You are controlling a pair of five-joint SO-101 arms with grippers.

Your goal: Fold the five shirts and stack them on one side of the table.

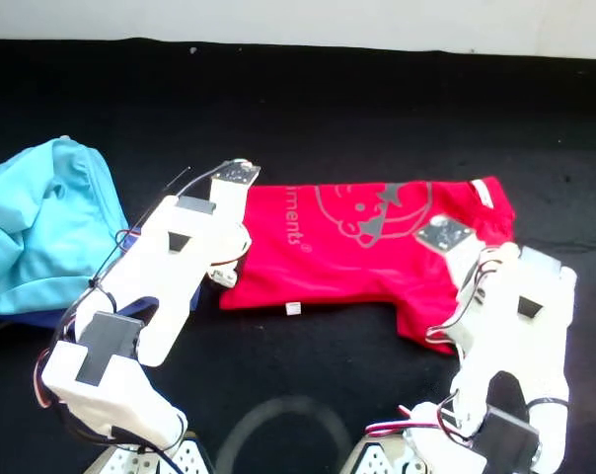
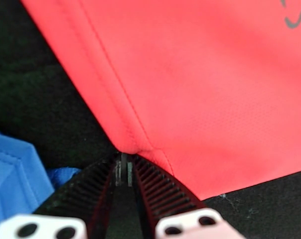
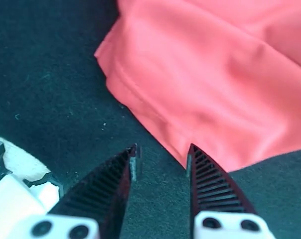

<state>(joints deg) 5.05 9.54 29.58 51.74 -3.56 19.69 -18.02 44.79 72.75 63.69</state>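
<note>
Desk (image 1: 308, 109): black, running back to a pale wall (image 1: 278, 20) along its far edge.
Red shirt (image 1: 347, 262): spread mostly flat at mid-desk, grey print facing up, a small white tag (image 1: 293, 308) at the near hem, right end rumpled.
Light-blue shirt (image 1: 37, 227): crumpled heap at the desk's left edge, apart from the red shirt, with darker blue cloth (image 1: 22, 318) showing under its near side.
Left arm (image 1: 150, 286): white, stretched from the near-left corner toward the red shirt.
Left tool (image 1: 239, 176): at the red shirt's left edge.
Right arm (image 1: 515, 336): white, reaching from the near-right corner.
Right tool (image 1: 444, 235): over the red shirt's right part.
</note>
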